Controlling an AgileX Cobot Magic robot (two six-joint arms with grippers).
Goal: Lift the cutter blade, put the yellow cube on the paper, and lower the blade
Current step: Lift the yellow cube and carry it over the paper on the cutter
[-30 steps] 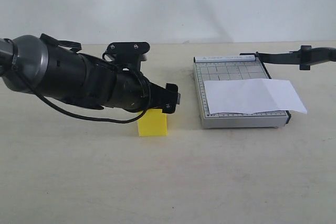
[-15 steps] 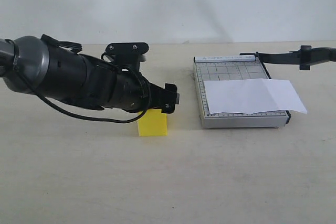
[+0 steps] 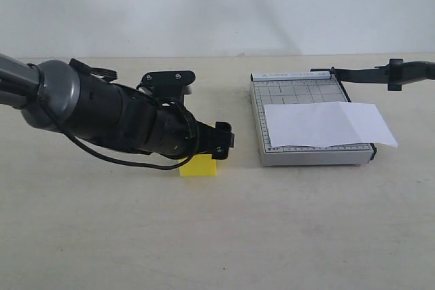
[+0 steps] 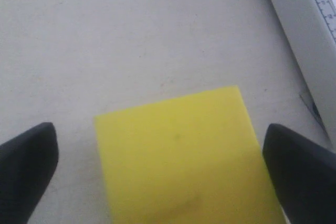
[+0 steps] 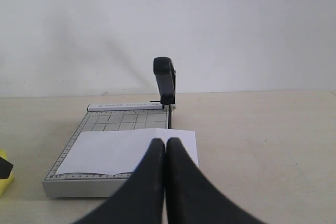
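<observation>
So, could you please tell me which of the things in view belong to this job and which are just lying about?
Part of the job: cutter blade, raised; yellow cube; paper; trimmer board; left gripper, open around the cube; right gripper, shut.

Just there: table; wall. No loose extras visible.

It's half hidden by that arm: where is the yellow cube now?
In the exterior view the yellow cube sits on the table, left of the grey trimmer board, under the left tool, between its open fingers.
</observation>
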